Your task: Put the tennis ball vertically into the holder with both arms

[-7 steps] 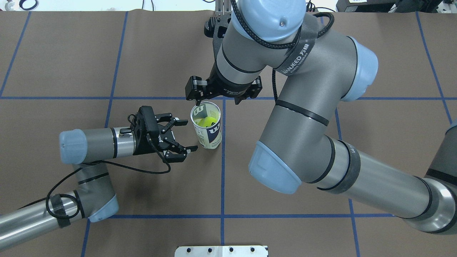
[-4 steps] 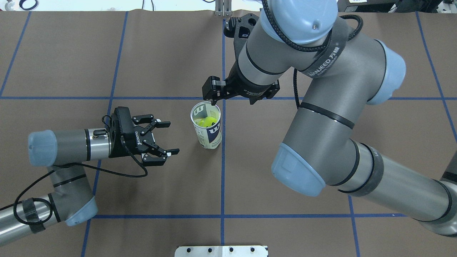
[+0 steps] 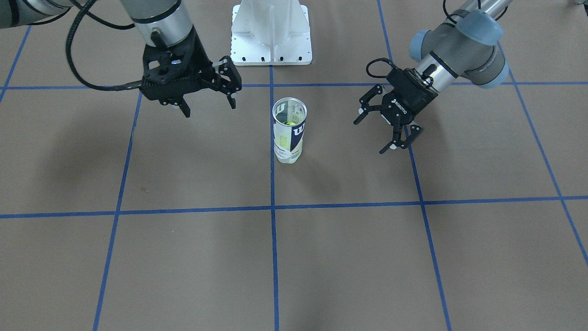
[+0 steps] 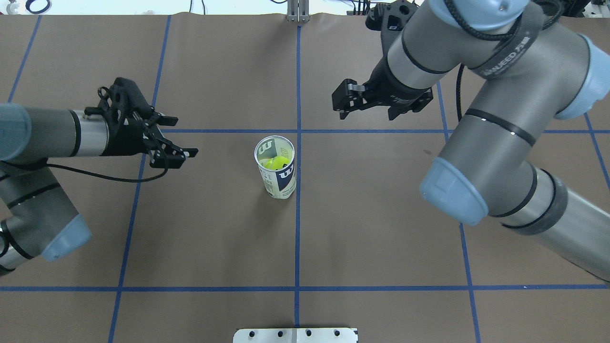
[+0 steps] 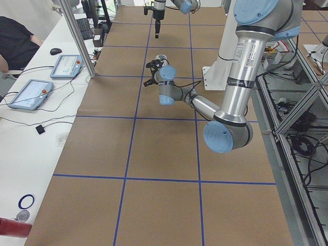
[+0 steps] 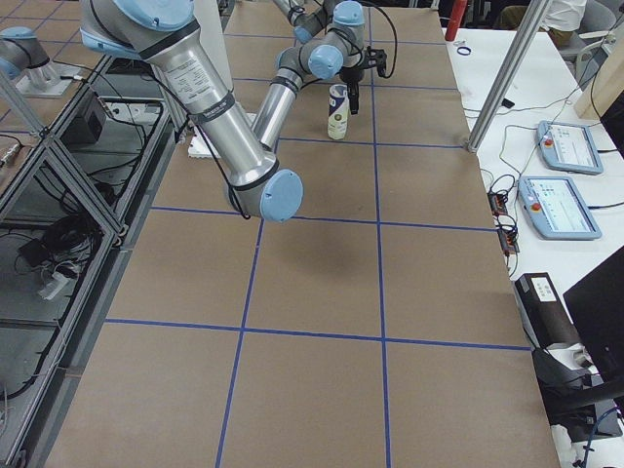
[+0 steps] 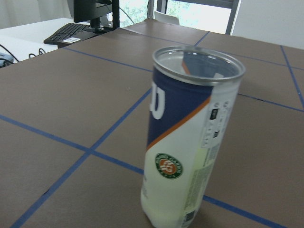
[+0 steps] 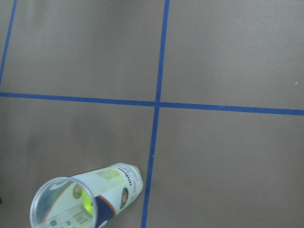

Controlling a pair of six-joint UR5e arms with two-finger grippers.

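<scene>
The holder stands upright near the table's centre, a clear can with a white and navy label. A yellow-green tennis ball lies inside it, also seen through the mouth in the right wrist view. My left gripper is open and empty, well off to the holder's left and pointing at it. My right gripper hangs open and empty, beyond and to the right of the holder. The front view shows the holder standing free between the right gripper and the left gripper. The left wrist view shows the holder close up.
The white pedestal base sits at the robot's edge of the table. Blue tape lines grid the brown mat. Side benches carry control pendants, and a person sits by one.
Both open grippers have drawn away from the holder: the left one back to the left, the right one off to the right and farther away. The holder has not moved.
</scene>
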